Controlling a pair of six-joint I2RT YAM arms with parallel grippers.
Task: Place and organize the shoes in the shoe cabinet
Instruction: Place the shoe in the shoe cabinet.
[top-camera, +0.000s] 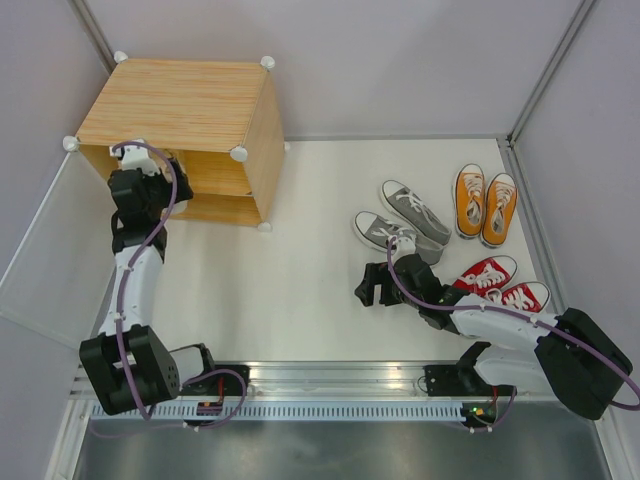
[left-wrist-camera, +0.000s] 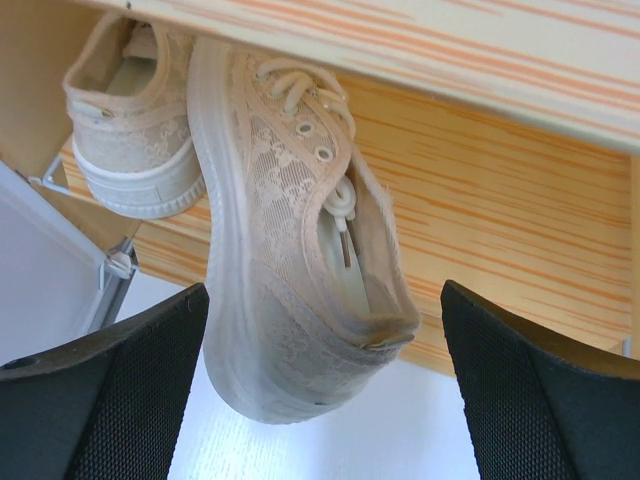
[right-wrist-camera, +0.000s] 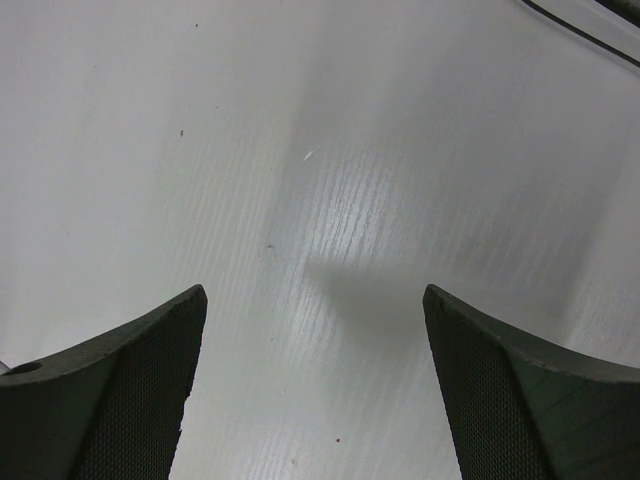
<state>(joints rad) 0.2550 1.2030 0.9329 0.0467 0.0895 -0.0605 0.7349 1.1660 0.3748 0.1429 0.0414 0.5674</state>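
Note:
The shoe cabinet (top-camera: 190, 105) stands at the back left, its opening facing the near side. My left gripper (top-camera: 150, 182) is at that opening, open. In the left wrist view its fingers (left-wrist-camera: 120, 400) stand wide apart on either side of a cream shoe (left-wrist-camera: 290, 250). That shoe lies tilted on its side, heel poking out past the wood edge, untouched by either pad. A second cream shoe (left-wrist-camera: 135, 130) sits deeper inside. My right gripper (top-camera: 372, 287) is open and empty over bare table (right-wrist-camera: 314, 150). The grey pair (top-camera: 405, 220), orange pair (top-camera: 485, 205) and red pair (top-camera: 505, 283) lie at the right.
The cabinet's white door panel (top-camera: 50, 260) hangs open to the left of my left arm; it also shows in the left wrist view (left-wrist-camera: 40, 260). Grey walls enclose the table on three sides. The red pair lies close beside my right forearm.

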